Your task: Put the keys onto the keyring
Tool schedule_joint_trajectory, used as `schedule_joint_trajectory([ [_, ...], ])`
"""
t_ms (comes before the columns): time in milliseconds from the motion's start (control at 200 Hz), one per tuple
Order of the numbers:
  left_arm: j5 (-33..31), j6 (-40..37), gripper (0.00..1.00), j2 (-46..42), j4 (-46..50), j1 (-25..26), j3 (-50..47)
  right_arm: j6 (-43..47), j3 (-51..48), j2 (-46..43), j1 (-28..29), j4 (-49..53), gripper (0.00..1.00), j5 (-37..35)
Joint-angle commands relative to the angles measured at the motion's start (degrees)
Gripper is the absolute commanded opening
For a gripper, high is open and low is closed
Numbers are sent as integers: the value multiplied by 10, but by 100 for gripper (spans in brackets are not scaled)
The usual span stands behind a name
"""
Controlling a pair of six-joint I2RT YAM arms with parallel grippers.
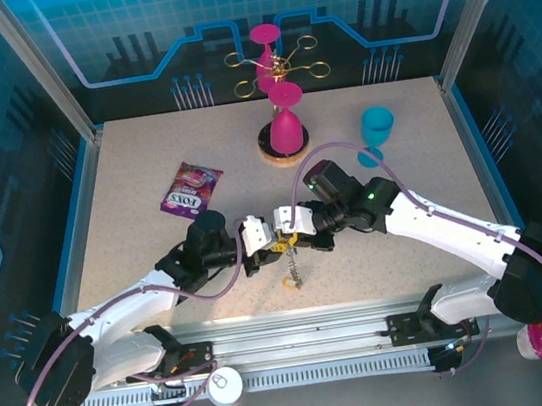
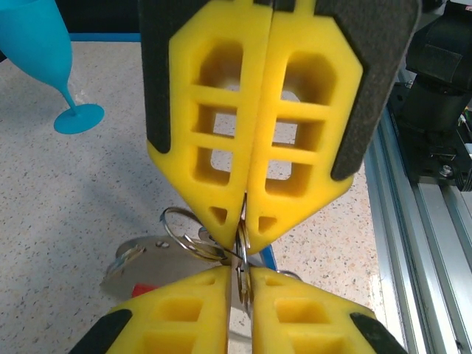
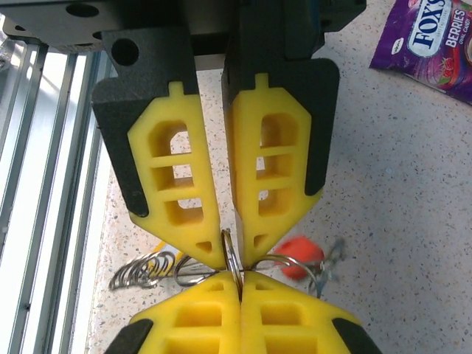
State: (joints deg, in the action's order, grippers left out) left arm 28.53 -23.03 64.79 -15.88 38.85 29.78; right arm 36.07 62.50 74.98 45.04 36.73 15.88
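From above, the left gripper (image 1: 269, 248) and right gripper (image 1: 294, 238) meet tip to tip over the middle of the table, with a short chain (image 1: 295, 274) just below them. At the left wrist, the jaws are pressed together on a thin wire ring (image 2: 241, 254), with a red-tagged key (image 2: 136, 274) just beside it. At the right wrist, the jaws pinch that ring too.

From above, the keys (image 1: 291, 261) just below the grippers are too small to tell apart. Close up, the red tag (image 3: 299, 254) is blurred, the snack packet (image 3: 431, 40) cut off.
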Motion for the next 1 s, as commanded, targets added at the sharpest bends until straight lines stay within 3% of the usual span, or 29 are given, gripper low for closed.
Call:
schedule_joint_trajectory([
  [0, 12, -2, 10, -12, -8, 1, 18, 8, 20, 6, 11, 14, 0, 7],
  [80, 12, 0, 0, -14, -12, 1, 18, 5, 17, 4, 12, 12, 0, 10],
  [145, 11, 0, 0, -17, -16, 1, 15, -7, 2, -11, 4, -6, 0, 18],
  [205, 5, 1, 0, -22, -31, 1, 5, -38, -27, -42, -17, -47, 19, 46],
  [325, 5, 20, 0, -29, -89, 1, -23, -101, -103, -112, -72, -142, 35, 119],
  [690, -1, 111, 0, -17, -199, -2, -59, -153, -167, -128, -68, -210, 38, 109],
  [996, -33, 148, 0, -12, -196, -1, -57, -161, -170, -125, -53, -234, 36, 104],
])
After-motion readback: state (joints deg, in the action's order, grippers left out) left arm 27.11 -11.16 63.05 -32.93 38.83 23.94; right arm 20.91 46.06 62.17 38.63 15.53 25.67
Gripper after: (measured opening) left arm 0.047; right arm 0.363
